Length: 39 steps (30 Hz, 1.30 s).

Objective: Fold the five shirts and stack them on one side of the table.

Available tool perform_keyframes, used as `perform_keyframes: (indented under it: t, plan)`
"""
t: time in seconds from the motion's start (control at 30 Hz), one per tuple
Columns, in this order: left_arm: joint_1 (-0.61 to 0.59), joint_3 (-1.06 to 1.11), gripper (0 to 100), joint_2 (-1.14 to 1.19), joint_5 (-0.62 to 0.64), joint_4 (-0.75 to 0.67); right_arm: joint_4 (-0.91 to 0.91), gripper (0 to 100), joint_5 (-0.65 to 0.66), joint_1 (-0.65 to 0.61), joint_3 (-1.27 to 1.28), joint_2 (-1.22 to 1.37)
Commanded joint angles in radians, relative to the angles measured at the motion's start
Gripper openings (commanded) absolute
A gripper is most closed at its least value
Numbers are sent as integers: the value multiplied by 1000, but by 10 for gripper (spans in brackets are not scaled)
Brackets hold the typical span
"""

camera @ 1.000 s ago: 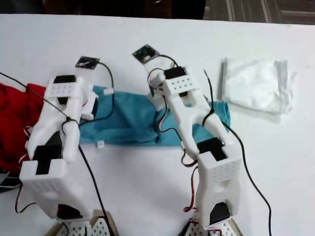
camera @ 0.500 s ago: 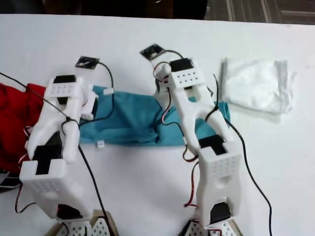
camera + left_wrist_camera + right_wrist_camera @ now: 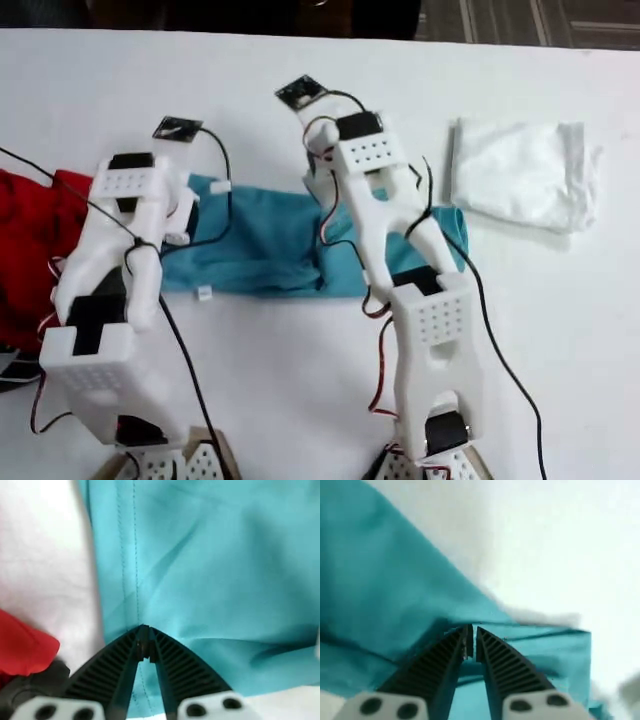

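A crumpled red cotton shirt [image 3: 25, 245] is lying at the left end of the white table [image 3: 570, 330]. Just beside it, the left gripper [image 3: 144, 639] is pinching the stitched hem of the teal fabric shirt [image 3: 265, 250], jaws closed to a sliver on the cloth. That shirt is lying as a long band running left to right, its far edge under both wrists. The right gripper [image 3: 471, 637] is sitting nearer the band's middle, jaws narrow and seemingly clamping a fold edge. A folded white cloth shirt [image 3: 520, 175] is resting apart on the right. Over the last second the right arm has been swaying right, then back; the left is holding still.
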Motion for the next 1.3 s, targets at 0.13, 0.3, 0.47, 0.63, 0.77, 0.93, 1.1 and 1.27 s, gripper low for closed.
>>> perform_keyframes:
  t: [0.13, 0.3, 0.47, 0.63, 0.77, 0.93, 1.1, 1.27]
  plan:
    - [-6, -41, 29, -6, 2, 5, 236, 20, 86, 41, -64, -84]
    - [-6, -41, 29, -6, 2, 6, 278, 20, 127, 154, -12, -140]
    - [-6, -41, 30, -6, 2, 2, 249, 20, 207, 240, 144, -163]
    - [-5, -67, 30, -6, 5, 6, 56, 20, 219, 309, 356, -173]
    - [-6, -81, 30, -12, 3, 8, 31, 20, 275, 346, 453, -176]
    - [-6, -85, 30, -6, 6, 5, 42, 20, 331, 357, 575, -280]
    - [-6, -85, 30, -6, 8, 0, -4, 20, 331, 354, 647, -496]
    - [2, -85, 30, -6, 8, 0, -96, 25, 292, 331, 649, -556]
